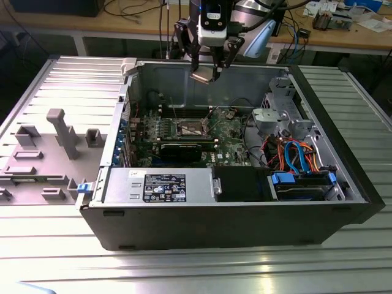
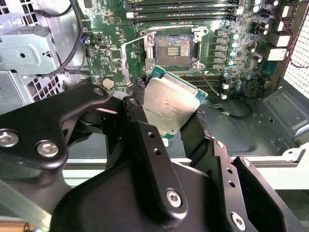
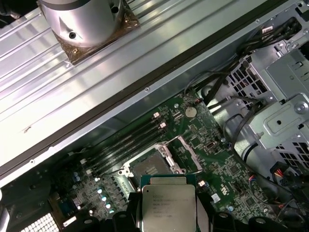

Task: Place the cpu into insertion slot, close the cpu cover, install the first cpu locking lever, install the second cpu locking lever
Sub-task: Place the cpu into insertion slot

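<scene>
**Figure.** Open computer case (image 1: 220,215) lying on a ribbed metal surface (image 1: 257,269), with the arm hanging over the case's far wall. The tool (image 1: 209,67) is closed on the processor chip (image 1: 203,76) and carries it in the air above the case, clear of everything inside.

In the second wrist view the two black fingers (image 2: 134,110) clamp the chip by opposite edges. Its silver top faces the camera and a green rim shows at one corner.

The socket (image 2: 174,48) sits in the green circuit board (image 2: 108,34), just beside the long memory slots (image 2: 183,7). Its brownish pin field is bare, with nothing seated in it.

The socket cover (image 2: 131,60), a thin silver frame, is swung away from the pin field and stands open at one side of the socket. The first wrist view shows it raised next to the empty socket, with the chip held in front of the camera.

**Progress, as judged from where I stand:** none of the four steps is complete.
- The chip is in the tool but not yet seated.
- The cover is not yet lowered.
- With the cover open, neither locking lever can be fastened.
- The levers themselves are too thin to make out with confidence.
</scene>
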### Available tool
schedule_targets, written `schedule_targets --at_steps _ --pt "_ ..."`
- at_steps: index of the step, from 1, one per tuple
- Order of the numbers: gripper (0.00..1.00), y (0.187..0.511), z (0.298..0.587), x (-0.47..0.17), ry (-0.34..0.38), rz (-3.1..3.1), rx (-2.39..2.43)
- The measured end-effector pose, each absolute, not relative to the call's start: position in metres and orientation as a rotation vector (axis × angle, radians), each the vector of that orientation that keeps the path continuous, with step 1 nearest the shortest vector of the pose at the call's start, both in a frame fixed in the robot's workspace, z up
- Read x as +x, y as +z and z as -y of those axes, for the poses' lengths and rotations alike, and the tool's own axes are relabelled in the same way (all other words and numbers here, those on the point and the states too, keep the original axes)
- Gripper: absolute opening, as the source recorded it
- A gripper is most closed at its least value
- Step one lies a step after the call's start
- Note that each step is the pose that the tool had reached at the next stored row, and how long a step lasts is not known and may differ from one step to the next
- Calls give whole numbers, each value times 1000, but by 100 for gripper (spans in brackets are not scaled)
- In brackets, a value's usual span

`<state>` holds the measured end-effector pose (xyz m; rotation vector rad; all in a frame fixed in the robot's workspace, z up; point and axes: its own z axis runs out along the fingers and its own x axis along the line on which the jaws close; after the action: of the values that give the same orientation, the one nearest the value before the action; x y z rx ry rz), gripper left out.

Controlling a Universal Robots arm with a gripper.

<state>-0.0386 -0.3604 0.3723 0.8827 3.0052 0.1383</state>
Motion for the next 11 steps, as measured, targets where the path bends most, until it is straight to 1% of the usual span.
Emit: schedule_targets --at_steps 11 --pt "54 372 360 -39 138 -3004 887"
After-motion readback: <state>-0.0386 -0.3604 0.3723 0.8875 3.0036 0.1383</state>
